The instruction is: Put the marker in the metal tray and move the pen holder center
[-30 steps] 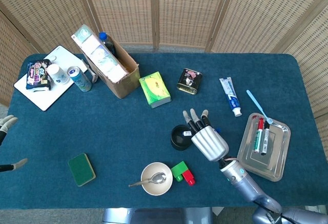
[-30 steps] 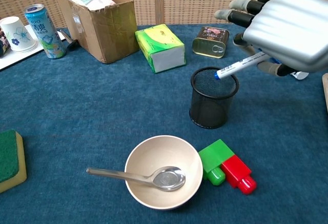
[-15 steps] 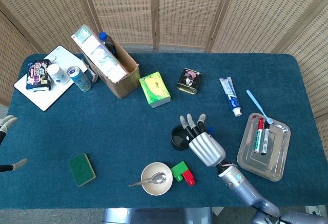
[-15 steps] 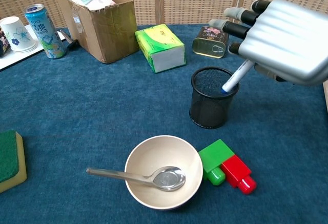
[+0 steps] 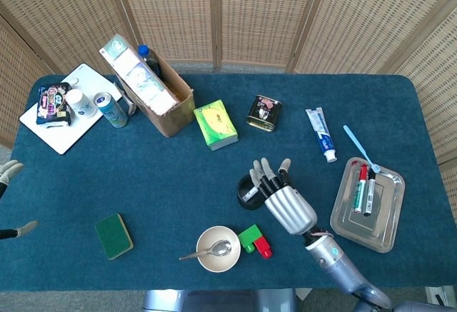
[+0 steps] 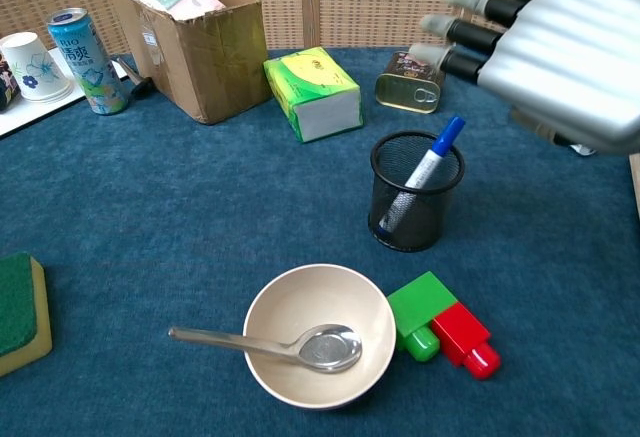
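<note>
The black mesh pen holder (image 6: 413,219) stands on the blue cloth just left of my right hand (image 5: 287,201). A blue-capped marker (image 6: 428,168) leans inside it, cap up, free of the hand. My right hand (image 6: 565,57) hovers above and to the right of the holder with fingers spread and nothing in it. The metal tray (image 5: 380,232) lies at the right edge of the table and holds a red marker (image 5: 360,185) and a black marker (image 5: 370,196). Only the fingertips of my left hand (image 5: 8,172) show at the far left edge, spread and holding nothing.
A bowl with a spoon (image 6: 318,345) and green and red blocks (image 6: 445,328) sit in front of the holder. Behind it are a green tissue box (image 6: 312,92), a tin (image 6: 411,81) and a cardboard box (image 6: 190,32). Toothpaste (image 5: 321,134) and a toothbrush (image 5: 359,148) lie near the tray.
My right hand let go of the blue marker, which dropped into the pen holder and now leans there. The hand has opened and drawn up and away to the right.
</note>
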Robot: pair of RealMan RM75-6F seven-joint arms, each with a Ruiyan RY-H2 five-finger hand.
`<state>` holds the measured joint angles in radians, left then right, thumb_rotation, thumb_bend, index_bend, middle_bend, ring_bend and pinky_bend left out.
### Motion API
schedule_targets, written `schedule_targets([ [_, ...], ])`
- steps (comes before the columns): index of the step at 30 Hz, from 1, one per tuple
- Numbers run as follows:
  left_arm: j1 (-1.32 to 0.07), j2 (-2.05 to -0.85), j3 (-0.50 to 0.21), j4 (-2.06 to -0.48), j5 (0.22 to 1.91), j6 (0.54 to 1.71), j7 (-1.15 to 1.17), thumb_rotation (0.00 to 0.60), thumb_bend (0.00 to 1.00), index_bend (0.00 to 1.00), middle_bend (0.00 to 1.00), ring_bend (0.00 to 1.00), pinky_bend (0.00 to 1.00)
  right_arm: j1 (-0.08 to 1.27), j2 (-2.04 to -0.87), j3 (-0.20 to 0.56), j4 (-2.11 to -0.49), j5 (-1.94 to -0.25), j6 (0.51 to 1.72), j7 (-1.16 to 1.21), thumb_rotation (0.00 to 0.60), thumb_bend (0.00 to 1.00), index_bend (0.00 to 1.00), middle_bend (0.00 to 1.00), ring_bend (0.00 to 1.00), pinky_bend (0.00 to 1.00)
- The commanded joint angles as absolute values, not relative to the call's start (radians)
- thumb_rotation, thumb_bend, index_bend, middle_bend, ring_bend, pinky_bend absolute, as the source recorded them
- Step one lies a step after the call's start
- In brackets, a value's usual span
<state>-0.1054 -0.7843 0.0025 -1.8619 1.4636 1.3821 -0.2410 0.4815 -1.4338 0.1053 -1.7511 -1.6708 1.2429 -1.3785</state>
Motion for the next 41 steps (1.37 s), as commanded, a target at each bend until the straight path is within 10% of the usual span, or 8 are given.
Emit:
schedule_targets([
  [1, -0.104, -0.782, 0.002, -1.859, 1.463, 1.381, -0.247, 0.600, 0.15, 0.05, 0.00, 0.00, 0.00, 0.470, -1.400, 0.109, -1.750, -1.716, 1.290, -1.309, 0.600, 0.45, 0.06, 0.00, 0.07, 0.32],
  [20, -0.070, -0.797, 0.022, -1.899, 1.493, 1.420, -0.145, 0.600, 0.15, 0.05, 0.00, 0.00, 0.00, 0.306, -1.381, 0.085, -1.004, -1.704, 1.749, 0.202, 0.600, 0.17, 0.10, 0.05, 0.06, 0.37],
  [41, -0.024, -0.854, 0.070, -1.849, 1.550, 1.440, -0.093, 0.600, 0.15, 0.05, 0.00, 0.00, 0.00, 0.110, -1.205, -0.005, -1.297, -1.512, 1.564, 0.148, 0.600, 0.00, 0.07, 0.00, 0.00, 0.14],
])
